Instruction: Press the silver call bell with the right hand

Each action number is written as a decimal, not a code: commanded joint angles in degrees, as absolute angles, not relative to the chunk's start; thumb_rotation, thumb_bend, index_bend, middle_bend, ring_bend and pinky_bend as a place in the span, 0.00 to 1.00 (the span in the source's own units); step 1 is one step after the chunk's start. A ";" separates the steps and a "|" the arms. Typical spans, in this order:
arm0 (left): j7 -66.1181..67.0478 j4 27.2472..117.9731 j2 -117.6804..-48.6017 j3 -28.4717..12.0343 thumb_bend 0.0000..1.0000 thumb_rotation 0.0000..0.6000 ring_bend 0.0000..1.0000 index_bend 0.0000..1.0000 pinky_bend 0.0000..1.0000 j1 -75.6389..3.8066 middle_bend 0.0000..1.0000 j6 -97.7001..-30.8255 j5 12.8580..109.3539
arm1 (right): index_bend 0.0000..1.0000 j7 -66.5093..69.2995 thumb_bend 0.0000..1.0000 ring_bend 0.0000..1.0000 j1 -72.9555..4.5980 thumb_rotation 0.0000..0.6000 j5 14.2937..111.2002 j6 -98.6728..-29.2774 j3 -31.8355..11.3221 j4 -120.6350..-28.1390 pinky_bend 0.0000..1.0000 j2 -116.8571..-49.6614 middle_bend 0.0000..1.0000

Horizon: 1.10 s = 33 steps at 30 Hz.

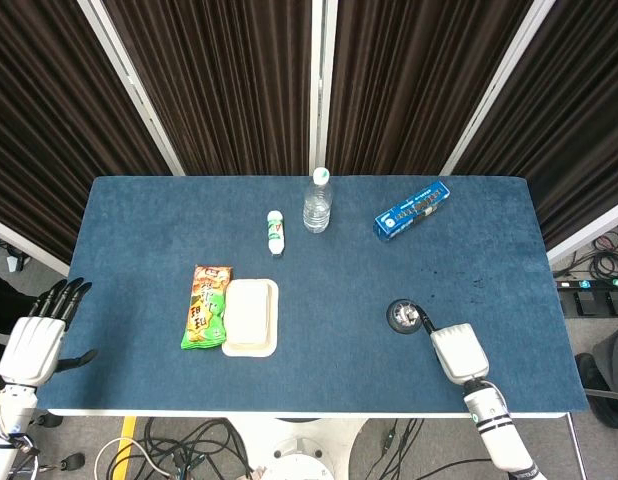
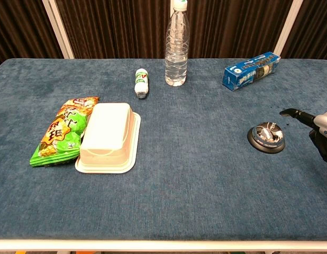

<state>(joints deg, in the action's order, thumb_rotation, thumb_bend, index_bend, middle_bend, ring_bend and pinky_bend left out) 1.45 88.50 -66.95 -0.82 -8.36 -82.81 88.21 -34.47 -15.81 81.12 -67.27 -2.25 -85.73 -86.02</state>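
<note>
Silver call bell (image 2: 266,136), rigid polished metal on the blue table (image 1: 329,250) near its right front, wants a downward tap on its top button, while the right hand (image 1: 457,351) hovers just beside it, apparently empty, a finger extended.

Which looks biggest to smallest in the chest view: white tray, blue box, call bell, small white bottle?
1. white tray, clearly the largest.
2. blue box.
3. call bell, close to the box in apparent size, and nearer the camera, so ranks 2 and 3 are unsure.
4. small white bottle, smallest.
</note>
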 commanded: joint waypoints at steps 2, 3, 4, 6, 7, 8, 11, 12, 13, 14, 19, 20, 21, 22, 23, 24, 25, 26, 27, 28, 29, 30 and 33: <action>1.29 88.42 -66.83 -0.86 0.02 1.00 0.00 0.07 0.15 -8.33 0.04 -82.78 88.08 | 0.07 -34.77 1.00 0.83 -16.48 1.00 80.34 -66.29 -2.19 -85.14 0.81 -86.65 0.89; 1.26 88.39 -66.82 -0.86 0.02 1.00 0.00 0.07 0.15 -8.31 0.04 -82.77 88.05 | 0.07 -34.84 1.00 0.83 -16.64 1.00 80.11 -66.02 -2.15 -85.00 0.81 -86.81 0.89; 1.22 88.32 -66.81 -0.85 0.02 1.00 0.00 0.07 0.15 -8.27 0.04 -82.79 88.01 | 0.07 -34.91 1.00 0.83 -16.84 1.00 79.75 -65.60 -2.09 -84.87 0.81 -87.00 0.89; 1.12 88.20 -66.83 -0.84 0.02 1.00 0.00 0.07 0.15 -8.26 0.04 -82.70 87.91 | 0.07 -34.67 1.00 0.83 -17.08 1.00 79.09 -64.78 -1.89 -84.78 0.81 -87.21 0.89; 1.01 88.11 -66.86 -0.82 0.02 1.00 0.00 0.07 0.15 -8.25 0.04 -82.63 87.87 | 0.07 -34.59 1.00 0.83 -17.24 1.00 78.59 -64.28 -1.81 -84.63 0.81 -87.32 0.89; 0.93 88.02 -66.88 -0.77 0.02 1.00 0.00 0.07 0.15 -8.23 0.04 -82.57 87.85 | 0.07 -34.66 1.00 0.83 -17.34 1.00 78.21 -63.95 -1.74 -84.40 0.81 -87.43 0.89; 0.64 87.77 -66.89 -0.66 0.02 1.00 0.00 0.07 0.15 -8.16 0.04 -82.54 87.88 | 0.06 -34.86 1.00 0.83 -17.62 1.00 77.01 -62.91 -1.46 -83.74 0.81 -87.82 0.89; 0.53 87.74 -66.86 -0.71 0.02 1.00 0.00 0.07 0.15 -8.13 0.04 -82.65 87.90 | 0.06 -34.95 1.00 0.83 -17.67 1.00 76.92 -62.86 -1.34 -83.69 0.81 -87.86 0.89; 0.43 87.74 -66.83 -0.78 0.02 1.00 0.00 0.07 0.15 -8.12 0.04 -82.80 87.94 | 0.06 -34.98 1.00 0.83 -17.70 1.00 77.12 -63.18 -1.25 -83.75 0.81 -87.89 0.89; 0.36 87.72 -66.79 -0.81 0.02 1.00 0.00 0.07 0.15 -8.08 0.04 -82.92 87.98 | 0.06 -34.90 1.00 0.83 -17.69 1.00 77.37 -63.59 -1.25 -83.92 0.81 -87.84 0.89; 0.41 88.02 -66.66 -0.99 0.02 1.00 0.00 0.07 0.15 -8.16 0.04 -83.22 88.24 | 0.06 -34.10 1.00 0.83 -17.60 1.00 79.13 -66.54 -1.70 -85.60 0.81 -86.79 0.89; 0.44 88.06 -66.64 -0.98 0.02 1.00 0.00 0.07 0.15 -8.17 0.04 -83.20 88.25 | 0.07 -33.87 1.00 0.83 -17.60 1.00 79.31 -66.84 -1.75 -85.85 0.81 -86.61 0.89; 0.47 88.10 -66.63 -0.97 0.02 1.00 0.00 0.07 0.15 -8.16 0.04 -83.18 88.24 | 0.06 -33.72 1.00 0.83 -17.63 1.00 79.43 -67.04 -1.78 -85.97 0.81 -86.47 0.89; 0.52 88.13 -66.62 -0.94 0.02 1.00 0.00 0.07 0.15 -8.15 0.04 -83.16 88.23 | 0.06 -33.64 1.00 0.83 -17.68 1.00 79.38 -67.07 -1.79 -86.00 0.81 -86.36 0.89; 0.55 88.15 -66.61 -0.93 0.02 1.00 0.00 0.07 0.15 -8.14 0.04 -83.13 88.23 | 0.06 -33.67 1.00 0.83 -17.74 1.00 79.17 -66.91 -1.76 -85.93 0.81 -86.35 0.89; 0.57 88.15 -66.60 -0.91 0.02 1.00 0.00 0.07 0.15 -8.13 0.04 -83.12 88.22 | 0.06 -33.80 1.00 0.83 -17.82 1.00 78.87 -66.63 -1.72 -85.78 0.81 -86.39 0.89; 0.56 88.12 -66.61 -0.92 0.02 1.00 0.00 0.07 0.15 -8.11 0.04 -83.12 88.18 | 0.06 -34.06 1.00 0.83 -17.94 1.00 78.37 -66.10 -1.58 -85.51 0.81 -86.53 0.89; 0.53 88.08 -66.61 -0.91 0.02 1.00 0.00 0.07 0.15 -8.09 0.04 -83.11 88.15 | 0.06 -34.27 1.00 0.83 -18.03 1.00 78.01 -65.66 -1.43 -85.28 0.81 -86.68 0.89; 0.51 88.04 -66.60 -0.91 0.02 1.00 0.00 0.07 0.15 -8.07 0.04 -83.10 88.10 | 0.06 -34.50 1.00 0.83 -18.10 1.00 77.72 -65.29 -1.25 -84.99 0.81 -86.88 0.89; 0.47 88.07 -66.56 -0.90 0.02 1.00 0.00 0.07 0.15 -8.04 0.04 -83.13 88.11 | 0.06 -34.86 1.00 0.83 -18.18 1.00 77.39 -64.87 -1.00 -84.56 0.81 -87.17 0.89; 0.44 88.01 -66.56 -0.92 0.02 1.00 0.00 0.07 0.15 -8.04 0.04 -83.07 88.01 | 0.06 -35.08 1.00 0.83 -18.23 1.00 77.14 -64.56 -0.81 -84.29 0.81 -87.39 0.89; 0.37 87.95 -66.57 -0.91 0.02 1.00 0.00 0.07 0.15 -8.01 0.04 -83.03 87.94 | 0.06 -35.29 1.00 0.83 -18.28 1.00 76.79 -64.21 -0.62 -84.08 0.81 -87.62 0.89; 0.35 87.81 -66.56 -0.77 0.02 1.00 0.00 0.07 0.15 -7.91 0.04 -82.98 87.93 | 0.06 -35.63 1.00 0.83 -18.31 1.00 76.56 -64.33 -0.50 -84.06 0.81 -87.78 0.89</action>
